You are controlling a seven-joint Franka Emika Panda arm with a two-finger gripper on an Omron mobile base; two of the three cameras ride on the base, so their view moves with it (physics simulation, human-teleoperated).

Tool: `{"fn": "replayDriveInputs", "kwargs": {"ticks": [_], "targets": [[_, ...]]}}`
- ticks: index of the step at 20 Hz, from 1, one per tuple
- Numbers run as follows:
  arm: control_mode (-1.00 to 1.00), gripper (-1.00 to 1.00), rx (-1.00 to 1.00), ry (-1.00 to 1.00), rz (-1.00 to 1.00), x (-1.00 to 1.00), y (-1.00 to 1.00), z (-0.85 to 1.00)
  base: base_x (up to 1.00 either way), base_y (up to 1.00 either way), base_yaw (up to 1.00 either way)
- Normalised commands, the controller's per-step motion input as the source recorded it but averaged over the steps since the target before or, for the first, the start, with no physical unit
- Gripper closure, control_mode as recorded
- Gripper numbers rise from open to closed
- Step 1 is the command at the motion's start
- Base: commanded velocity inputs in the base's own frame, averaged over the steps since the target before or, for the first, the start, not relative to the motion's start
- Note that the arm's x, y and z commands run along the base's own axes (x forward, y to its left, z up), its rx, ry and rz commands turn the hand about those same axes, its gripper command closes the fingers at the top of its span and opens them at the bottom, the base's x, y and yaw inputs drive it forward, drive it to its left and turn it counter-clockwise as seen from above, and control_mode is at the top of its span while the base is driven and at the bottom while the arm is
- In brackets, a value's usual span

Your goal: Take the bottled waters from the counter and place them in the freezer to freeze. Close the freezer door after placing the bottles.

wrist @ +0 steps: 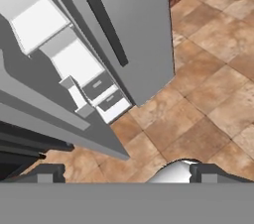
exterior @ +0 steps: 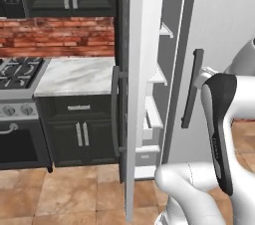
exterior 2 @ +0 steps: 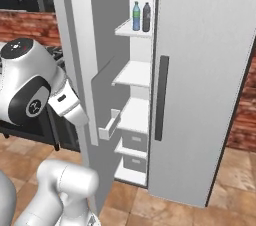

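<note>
No legible text, perhaps too blurred.

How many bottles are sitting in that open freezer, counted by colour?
Blue bottle with green cap: 1
Dark bottle with dark cap: 1
Total: 2, side by side on the top freezer shelf.

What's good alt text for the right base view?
Two bottled waters, one blue and one dark, stand side by side on the top shelf of the freezer, whose freezer door hangs open at left. The wider grey fridge door at right is shut; the white arm rises at lower left.
</note>
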Motion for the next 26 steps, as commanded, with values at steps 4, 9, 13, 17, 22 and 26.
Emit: {"fn": "replayDriveInputs", "kwargs": {"ticks": [4,9,13,17,22,26], "targets": [[1.00,-1.00,0.00,0.00,0.00,0.00,0.00,0.00,-0.20,0.96,0.32],[1.00,-1.00,0.00,0.00,0.00,0.00,0.00,0.00,0.03,0.38,0.37],[1.00,-1.00,0.00,0.00,0.00,0.00,0.00,0.00,0.00,0.13,0.16],[1.00,-1.00,0.00,0.00,0.00,0.00,0.00,0.00,0.26,0.20,-0.04],[1.00,-1.00,0.00,0.00,0.00,0.00,0.00,0.00,0.27,0.74,-0.16],[1.00,-1.00,0.00,0.00,0.00,0.00,0.00,0.00,-0.76,0.66,-0.20]]}}
